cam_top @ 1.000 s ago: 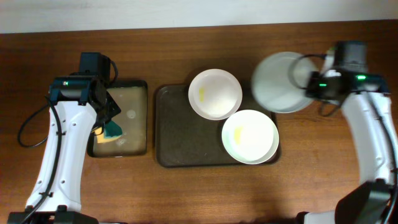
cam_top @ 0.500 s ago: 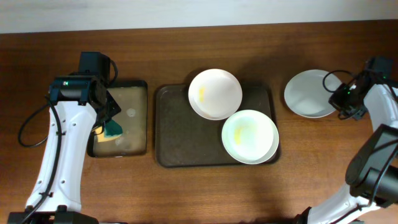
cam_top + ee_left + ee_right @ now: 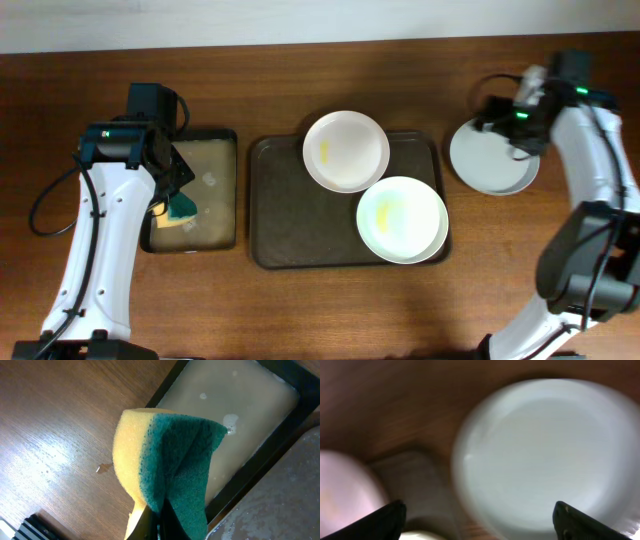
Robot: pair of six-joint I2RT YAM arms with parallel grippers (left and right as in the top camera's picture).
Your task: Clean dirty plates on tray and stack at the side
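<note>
Two white plates with yellow smears lie on the dark tray (image 3: 285, 235): one at the back (image 3: 346, 150), one at the front right (image 3: 402, 219). A third white plate (image 3: 492, 162) (image 3: 545, 455) rests on the table right of the tray. My right gripper (image 3: 497, 118) (image 3: 480, 525) hovers over this plate's far left edge, open, with nothing between its fingers. Over the small black tray, my left gripper (image 3: 180, 205) (image 3: 156, 527) is shut on a yellow and green sponge (image 3: 170, 455).
The narrow black tray (image 3: 236, 190) (image 3: 260, 462) left of the big tray holds cloudy soapy water. The right wrist view is blurred; the tray's corner (image 3: 410, 475) and a plate (image 3: 340, 490) show at its left. Bare wooden table lies in front of both trays.
My right gripper carried the third plate from above the tray's right edge down onto the table, opened and let it go, then drew back over its far left edge. The left arm stayed still.
</note>
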